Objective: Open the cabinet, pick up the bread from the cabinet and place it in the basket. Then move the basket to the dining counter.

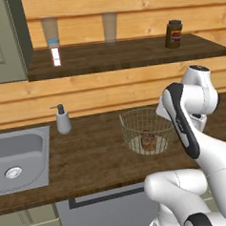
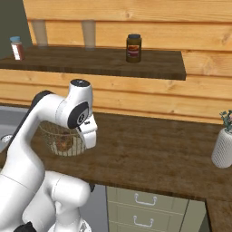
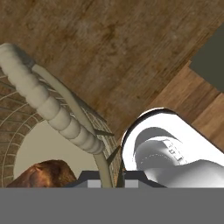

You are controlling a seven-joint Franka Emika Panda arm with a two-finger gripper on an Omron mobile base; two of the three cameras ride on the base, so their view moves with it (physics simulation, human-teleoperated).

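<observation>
My gripper [image 3: 106, 177] is pinched on the basket [image 1: 146, 130] rim, bread [image 1: 148, 140] inside. I'd lift level and slow toward the dining counter; thin wire could slip.

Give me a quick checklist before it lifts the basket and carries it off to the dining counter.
1. Bread inside the basket: ok, the brown lump lies on the tan base.
2. Hand closed on the basket rim: ok, in the hand view the rim wire runs down between the two finger tips.
3. Basket upright on the worktop: ok, it sits level on its base.
4. Nearby things apart from the basket: ok, the soap dispenser and sink stand off to one side, the vase off to the other.
5. Grip firm enough for the lift: cannot tell, thin wire held at one edge may tilt.
6. Path to the dining counter: cannot tell.
</observation>
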